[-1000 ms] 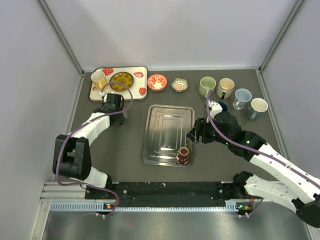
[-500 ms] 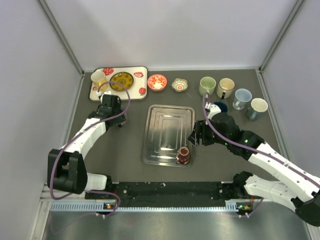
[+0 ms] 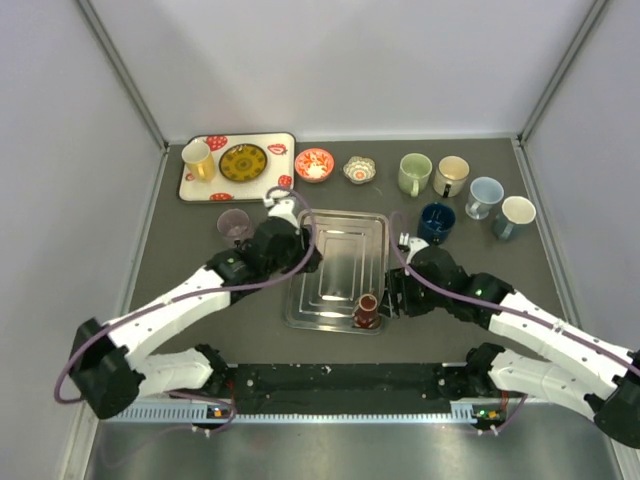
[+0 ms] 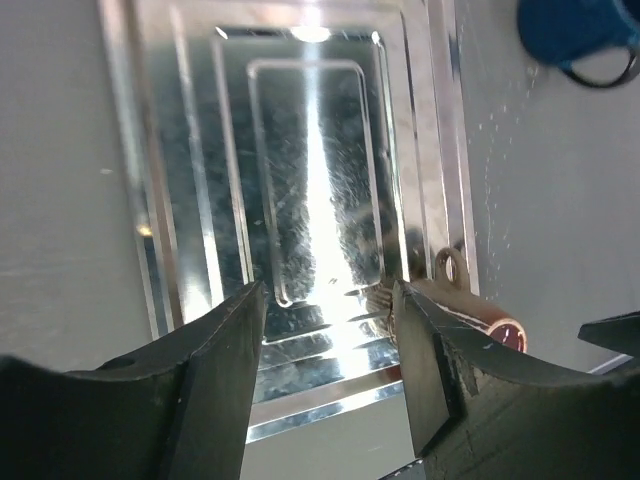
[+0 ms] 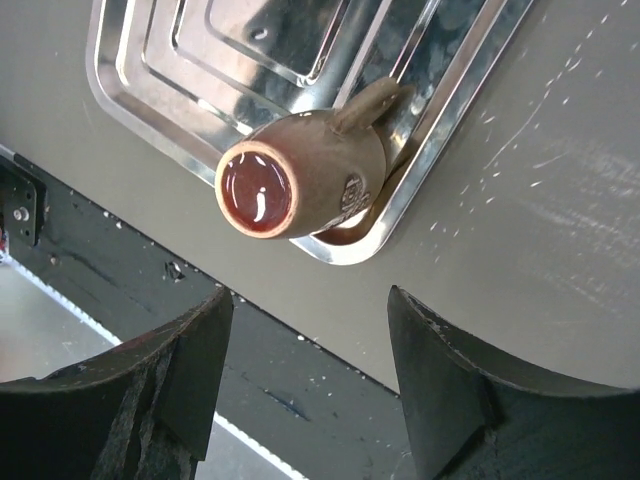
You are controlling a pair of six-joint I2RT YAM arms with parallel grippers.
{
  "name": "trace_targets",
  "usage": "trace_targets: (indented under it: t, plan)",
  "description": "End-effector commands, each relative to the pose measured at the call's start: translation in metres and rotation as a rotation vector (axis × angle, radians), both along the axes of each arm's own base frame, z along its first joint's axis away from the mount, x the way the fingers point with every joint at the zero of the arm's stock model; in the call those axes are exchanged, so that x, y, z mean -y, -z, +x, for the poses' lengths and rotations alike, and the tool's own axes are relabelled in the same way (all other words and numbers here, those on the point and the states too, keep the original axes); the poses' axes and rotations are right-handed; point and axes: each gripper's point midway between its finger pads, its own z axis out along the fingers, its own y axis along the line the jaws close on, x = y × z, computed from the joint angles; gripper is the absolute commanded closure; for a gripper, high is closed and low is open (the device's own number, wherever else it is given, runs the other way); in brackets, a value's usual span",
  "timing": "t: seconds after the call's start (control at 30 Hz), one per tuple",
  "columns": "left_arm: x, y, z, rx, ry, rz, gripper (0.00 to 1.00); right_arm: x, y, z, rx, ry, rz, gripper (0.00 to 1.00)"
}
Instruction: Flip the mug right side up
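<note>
Hugging the tray's [image 3: 330,250] near-right rim, the mug [image 3: 368,311] sits bottom-up; left tool [image 4: 328,300], right tool [image 5: 310,300] both wide.

The mug [image 3: 367,311] stood in the near right corner of the tray [image 3: 340,258], mid-table [image 3: 180,220]. A glass [image 3: 233,224] stood left of the tray, a cup [image 3: 436,221] right of it, both farther back.

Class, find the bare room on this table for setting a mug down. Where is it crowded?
Free: middle of the steel tray, behind the brown mug; the mat left of the clear glass. Crowded: the back row of cups.
</note>
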Motion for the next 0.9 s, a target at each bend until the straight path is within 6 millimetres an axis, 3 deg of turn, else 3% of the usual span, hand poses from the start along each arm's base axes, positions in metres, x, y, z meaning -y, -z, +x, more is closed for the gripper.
trace_targets:
  t: [0.0,0.17,0.47,0.63,0.87]
  plan:
    - [0.041,0.034,-0.005,-0.071,0.069,-0.018,0.42,-0.013,0.0,-0.001,-0.013,0.028,0.08,0.36]
    - [0.064,0.072,-0.005,-0.154,0.108,0.024,0.47,-0.014,0.019,0.0,-0.065,0.084,0.073,0.41]
    - [0.097,0.096,0.002,-0.201,0.163,0.046,0.49,-0.034,0.028,-0.006,-0.098,-0.013,0.113,0.47]
    - [0.099,0.102,-0.003,-0.212,0.173,0.046,0.5,-0.026,0.049,0.006,-0.104,0.05,0.02,0.48]
    - [0.094,0.107,-0.008,-0.217,0.179,0.055,0.51,-0.023,0.059,0.029,-0.068,0.097,-0.064,0.48]
